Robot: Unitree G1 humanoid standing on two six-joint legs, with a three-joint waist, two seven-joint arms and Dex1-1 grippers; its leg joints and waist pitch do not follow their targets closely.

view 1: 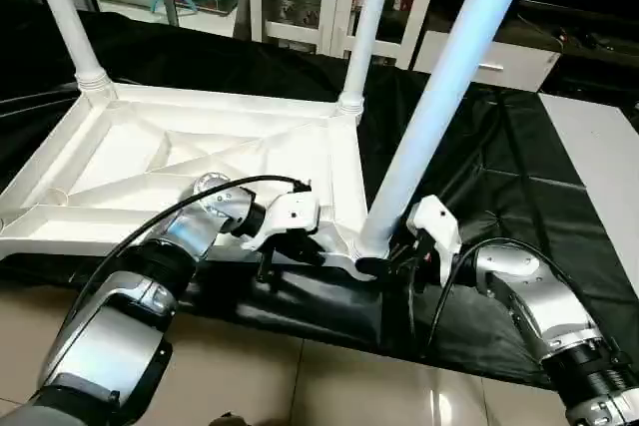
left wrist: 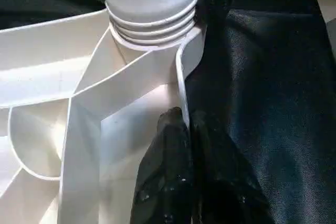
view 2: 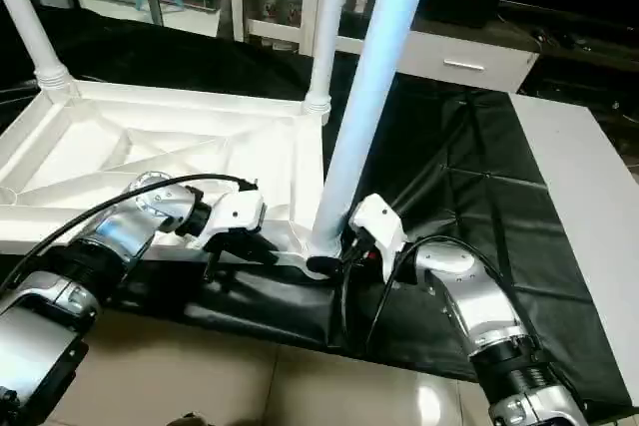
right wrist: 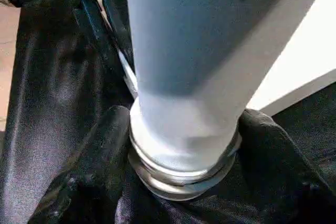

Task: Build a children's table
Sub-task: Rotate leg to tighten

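Tabletop [view 1: 200,162]: you see it upside down on the black table [view 1: 499,167]. Left claw [left wrist: 185,129] pinches its near rim. Right claw [right wrist: 181,129] grips the near-corner leg [view 1: 439,97] at its base; two legs stand behind.

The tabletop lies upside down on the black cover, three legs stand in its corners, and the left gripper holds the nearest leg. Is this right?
Not quite: the left gripper pinches the tabletop rim, as the left wrist view shows. The right gripper is around the nearest leg.
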